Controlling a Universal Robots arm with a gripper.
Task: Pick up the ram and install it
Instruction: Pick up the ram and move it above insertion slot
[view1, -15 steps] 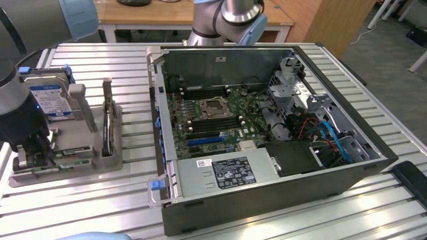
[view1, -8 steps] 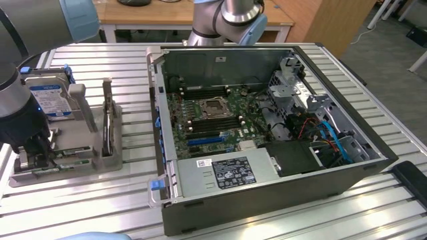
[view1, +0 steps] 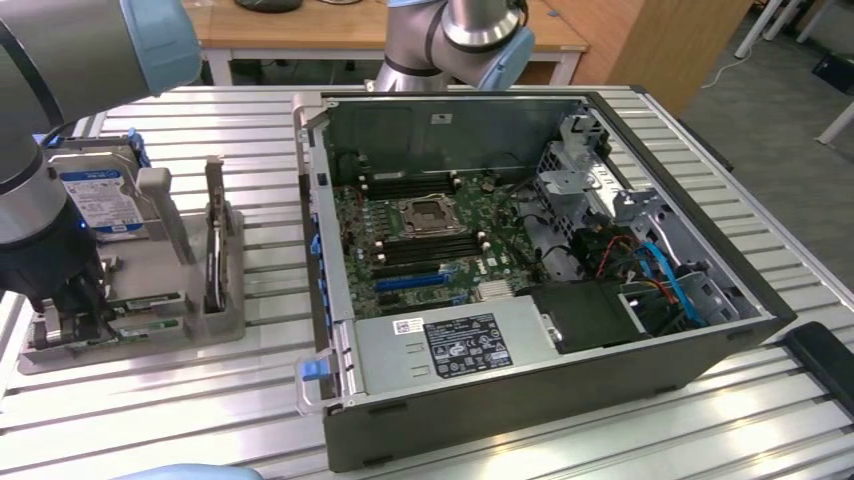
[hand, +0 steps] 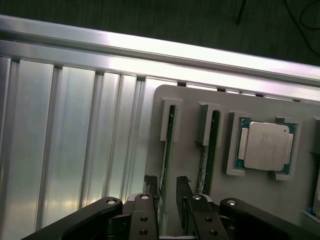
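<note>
While the ram (hand: 169, 145) stands on its long edge in a slot of the grey holder (hand: 260, 200), the gripper (hand: 166, 181) hangs over one end of it, open, with the fingers (hand: 151, 184) on either side of the green board. A thin gap shows on each side, so the stick is straddled, not clamped, and it is still seated in its slot. A second stick (hand: 209, 145) stands in a parallel slot just beside it, and past that a square silver CPU (hand: 265, 146) lies flat in its own pocket of the holder. The holder rests on the ribbed aluminium counter (hand: 75, 140).

In the exterior view the holder sits at the exterior view's left, with a hard drive (view1: 100, 195) upright at its far end and the arm (view1: 40, 120) coming down over its near end. Just beside the holder, toward the exterior view's right, an open computer case (view1: 534, 400) lies on the counter. Its motherboard (view1: 427, 240) is exposed, and long dark slots flank the central socket
</note>
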